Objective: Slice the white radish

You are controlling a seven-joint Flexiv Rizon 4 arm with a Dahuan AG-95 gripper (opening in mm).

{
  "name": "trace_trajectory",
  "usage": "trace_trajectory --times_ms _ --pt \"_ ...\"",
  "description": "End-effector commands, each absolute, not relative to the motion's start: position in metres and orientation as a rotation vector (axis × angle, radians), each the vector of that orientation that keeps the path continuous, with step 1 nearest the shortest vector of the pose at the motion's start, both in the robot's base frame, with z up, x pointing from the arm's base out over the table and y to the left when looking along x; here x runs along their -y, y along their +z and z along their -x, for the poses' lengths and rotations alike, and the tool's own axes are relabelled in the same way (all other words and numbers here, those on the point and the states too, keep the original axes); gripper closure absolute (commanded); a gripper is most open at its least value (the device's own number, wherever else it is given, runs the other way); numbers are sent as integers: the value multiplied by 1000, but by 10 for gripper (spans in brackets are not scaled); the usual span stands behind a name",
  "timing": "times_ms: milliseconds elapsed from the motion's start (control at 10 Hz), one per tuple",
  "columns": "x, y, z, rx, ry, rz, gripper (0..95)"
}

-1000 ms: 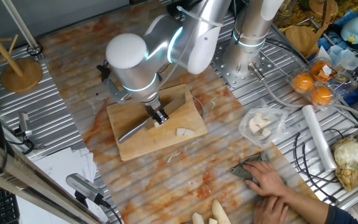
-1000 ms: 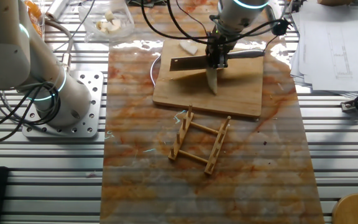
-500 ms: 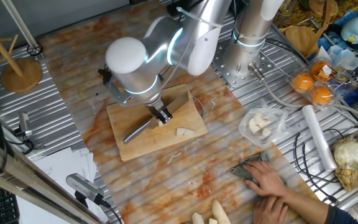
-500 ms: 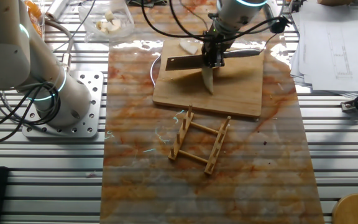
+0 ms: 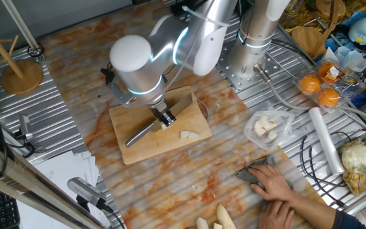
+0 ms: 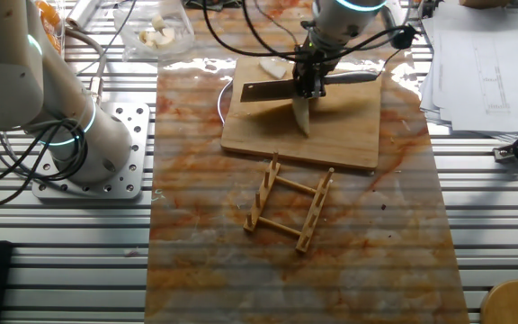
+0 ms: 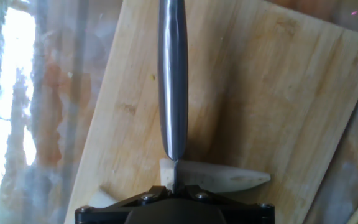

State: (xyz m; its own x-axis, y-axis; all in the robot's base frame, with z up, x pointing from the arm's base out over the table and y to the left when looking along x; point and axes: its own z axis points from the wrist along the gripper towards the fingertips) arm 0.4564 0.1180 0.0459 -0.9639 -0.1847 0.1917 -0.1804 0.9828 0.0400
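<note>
Here | black two-finger gripper (image 5: 164,118) clamped on steel cleaver (image 6: 272,89) | blade edge touching tapered cream-white radish (image 7: 219,176) | on wooden cutting board (image 5: 146,143)

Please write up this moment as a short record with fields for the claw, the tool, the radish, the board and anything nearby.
claw: claw shut on the knife blade, above the board
tool: knife, blade edge down across the radish
radish: white radish lying on the board under the blade; cut pieces beside it
board: wooden cutting board on the table
nearby: person's hand holding a grey cloth; wooden rack
</note>
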Motion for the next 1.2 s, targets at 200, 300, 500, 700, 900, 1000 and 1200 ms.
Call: trace_trajectory --times_ms 200,300,500,700,900,1000,1200 --pt "-118 51 -467 2966 -14 -299 950" --pt "-119 52 -471 2972 -19 -294 950" --pt "-120 54 -479 2991 -10 -299 950" --pt "-120 52 -480 2997 -12 -306 950" --pt "-119 49 -478 2992 -6 -318 950" --pt "-118 38 -465 2989 14 -334 950" --pt "-116 25 -448 2956 10 -369 950"
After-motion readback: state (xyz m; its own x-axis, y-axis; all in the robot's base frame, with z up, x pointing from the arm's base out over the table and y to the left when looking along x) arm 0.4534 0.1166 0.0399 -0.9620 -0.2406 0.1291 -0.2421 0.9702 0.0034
